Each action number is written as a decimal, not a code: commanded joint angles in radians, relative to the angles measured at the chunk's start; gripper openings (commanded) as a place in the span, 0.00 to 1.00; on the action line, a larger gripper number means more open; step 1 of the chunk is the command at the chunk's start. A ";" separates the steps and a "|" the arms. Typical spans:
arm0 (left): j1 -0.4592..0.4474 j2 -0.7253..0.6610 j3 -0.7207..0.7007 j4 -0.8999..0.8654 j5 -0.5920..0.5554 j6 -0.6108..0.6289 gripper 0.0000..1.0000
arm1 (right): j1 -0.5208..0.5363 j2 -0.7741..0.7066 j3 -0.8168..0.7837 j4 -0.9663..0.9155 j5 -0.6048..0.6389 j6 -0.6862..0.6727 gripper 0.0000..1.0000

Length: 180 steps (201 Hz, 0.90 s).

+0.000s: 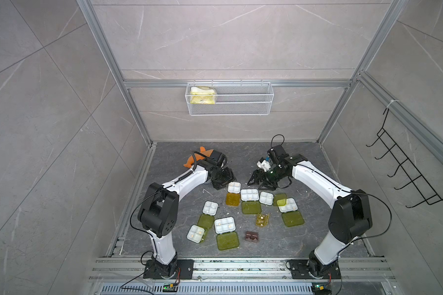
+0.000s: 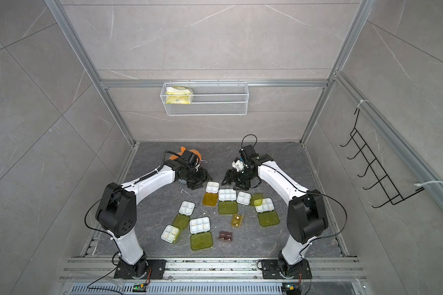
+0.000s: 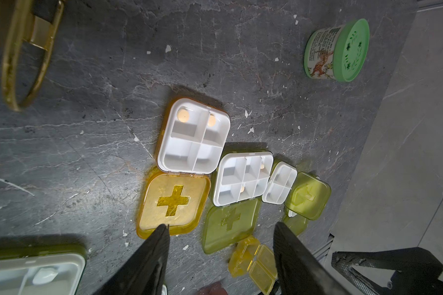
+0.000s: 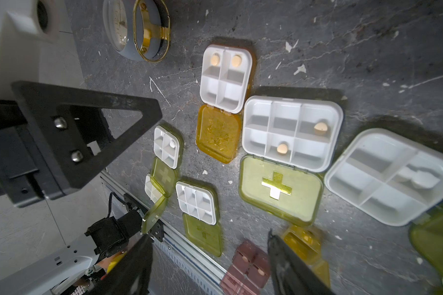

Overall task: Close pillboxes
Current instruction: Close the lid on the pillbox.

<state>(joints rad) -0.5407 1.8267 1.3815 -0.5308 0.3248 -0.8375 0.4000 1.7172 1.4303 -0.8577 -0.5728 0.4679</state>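
Orange for the landmark: taking the orange-lidded pillbox (image 1: 233, 187) at the far end of the cluster on the dark table (image 1: 179, 204). Counting, nearer the arm bases (image 1: 168, 269) than it, six white-trayed pillboxes (image 1: 224, 224) with yellow-green lids and a small amber two-cell box (image 1: 262, 219), all lying open, cells bared. Judging only the small maroon box shut so far, so most of the closing left to do. Finding the left hand (image 3: 221, 224) close beside the orange lid (image 3: 174, 204), jaws apart and empty; the right hand (image 4: 208, 233) off the box's other side, likewise spread, holding nothing. Reading the landmark box's long axis as running from back wall (image 1: 230, 127) toward the bases: tray farther, hinge across the middle, lid flat on the near side. Noting most other lids thrown the same way, a couple tilted up rather than flat.
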 commanded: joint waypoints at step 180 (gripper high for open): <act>-0.148 0.259 0.287 -0.021 0.155 0.027 0.58 | -0.197 -0.213 -0.187 -0.150 0.263 -0.032 0.66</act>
<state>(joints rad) -0.6704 2.0361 1.5852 -0.5251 0.4183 -0.8360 0.2443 1.5711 1.2842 -0.9501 -0.3782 0.4408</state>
